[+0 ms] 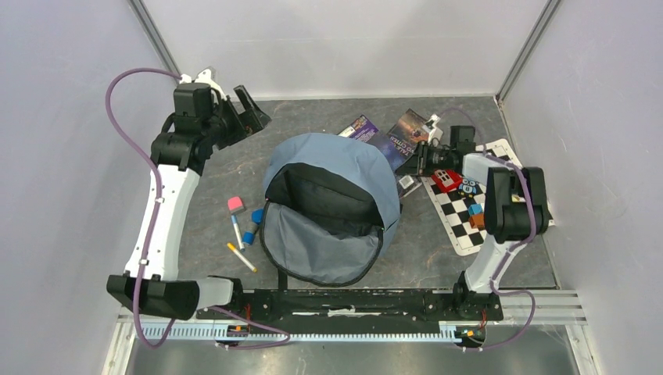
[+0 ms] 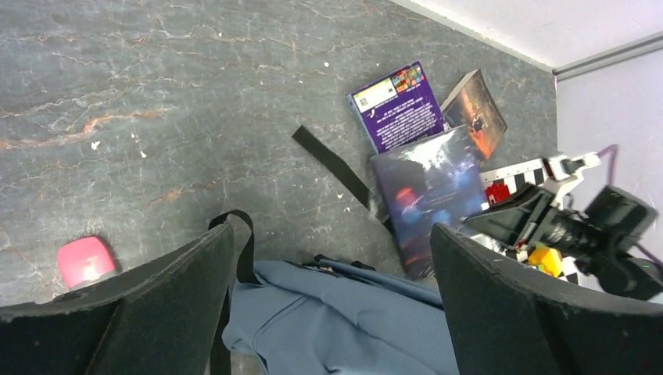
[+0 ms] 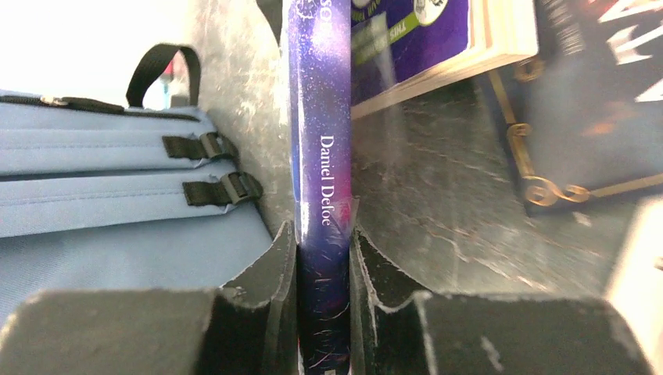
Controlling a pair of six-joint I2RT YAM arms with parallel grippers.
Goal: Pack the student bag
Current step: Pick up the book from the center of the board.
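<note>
Three books lie fanned on the grey table (image 1: 328, 117) at about 1 o'clock from the student bag (image 1: 344, 160): a purple-covered book (image 1: 360, 127), a dark-covered book (image 1: 412, 123) and a blue-violet book (image 1: 395, 148) with "Daniel Defoe" on its spine. It lies just beside the bag's upper right edge. At 3 o'clock lies a checkered mat (image 1: 457, 226) carrying a red block (image 1: 446, 180) and other small blocks, with the right arm over it. At 9 o'clock lie a pink eraser (image 1: 235, 205), two markers (image 1: 237, 232) and small blue pieces (image 1: 256, 215).

The bag lies flat at the table's middle, its long axis running roughly 12 to 6 o'clock and tipped slightly toward 1. Its mouth is unzipped, showing black lining, and the grey-blue flap falls toward 6 o'clock. A black strap (image 2: 332, 164) trails out at its 12 o'clock end.

The right gripper (image 3: 322, 234) has both fingers (image 3: 281, 258) pressed against the covers of the blue-violet book, clamping it at the spine. The left gripper (image 1: 250, 109) hangs at 11 o'clock from the bag, jaws spread wide, holding and touching nothing.
</note>
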